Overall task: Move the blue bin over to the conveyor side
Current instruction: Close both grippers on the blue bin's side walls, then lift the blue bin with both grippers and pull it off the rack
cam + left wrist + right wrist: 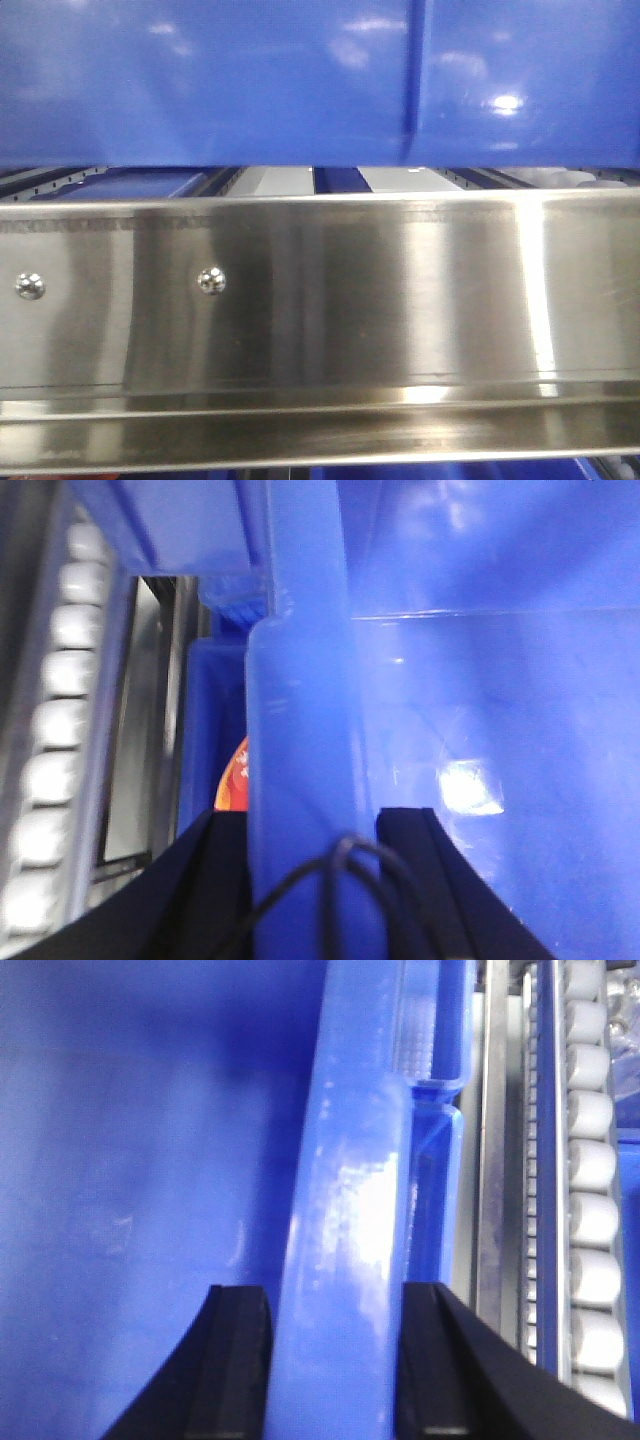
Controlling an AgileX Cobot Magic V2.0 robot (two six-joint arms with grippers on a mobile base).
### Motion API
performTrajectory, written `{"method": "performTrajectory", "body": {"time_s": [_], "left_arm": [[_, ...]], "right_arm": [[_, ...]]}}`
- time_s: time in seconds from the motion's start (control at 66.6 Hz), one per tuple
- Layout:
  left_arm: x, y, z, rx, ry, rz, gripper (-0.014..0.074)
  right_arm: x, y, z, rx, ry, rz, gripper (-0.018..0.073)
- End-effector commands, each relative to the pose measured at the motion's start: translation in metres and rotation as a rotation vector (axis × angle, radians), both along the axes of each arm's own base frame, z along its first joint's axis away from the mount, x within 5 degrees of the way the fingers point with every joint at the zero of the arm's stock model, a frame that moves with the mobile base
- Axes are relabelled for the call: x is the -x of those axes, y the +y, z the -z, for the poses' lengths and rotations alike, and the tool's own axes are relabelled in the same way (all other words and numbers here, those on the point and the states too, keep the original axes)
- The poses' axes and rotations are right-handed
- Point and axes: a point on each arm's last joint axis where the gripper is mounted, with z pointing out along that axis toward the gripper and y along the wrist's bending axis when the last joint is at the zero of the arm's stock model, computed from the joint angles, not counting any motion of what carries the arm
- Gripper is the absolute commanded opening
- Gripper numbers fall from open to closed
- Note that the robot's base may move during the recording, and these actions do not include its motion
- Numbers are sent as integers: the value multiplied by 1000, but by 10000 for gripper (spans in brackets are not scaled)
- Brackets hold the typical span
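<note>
Above steel rack (320,300), blue bin (200,80) — left hand (310,820), right hand (330,1295) seemingly clamping its rim

The front camera faces the steel rack (320,300) level and very near, with the blue bin (200,80) just above it, while the wrist cameras look along the left gripper (315,820) and the right gripper (330,1290), very close, at this same bin's rim, with white rollers (50,730) beside.
</note>
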Motion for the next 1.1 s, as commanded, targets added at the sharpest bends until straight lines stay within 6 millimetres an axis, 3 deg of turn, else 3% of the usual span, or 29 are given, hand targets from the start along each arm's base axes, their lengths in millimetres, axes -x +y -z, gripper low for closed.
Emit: {"method": "performTrajectory", "body": {"time_s": [0.0,0.375,0.57,1.081], "left_arm": [[21,0,-28,-22,-138,-4,-13],[88,-9,-72,19,-325,19,-13],[119,-10,-86,14,-401,21,-13],[152,-13,-55,14,-480,24,-13]], "right_arm": [[22,-12,-34,-13,-146,4,-79],[88,-35,-86,-66,-332,13,-79],[115,-51,-100,-28,-414,45,-79],[160,-69,-68,-5,-475,55,-79]]}}
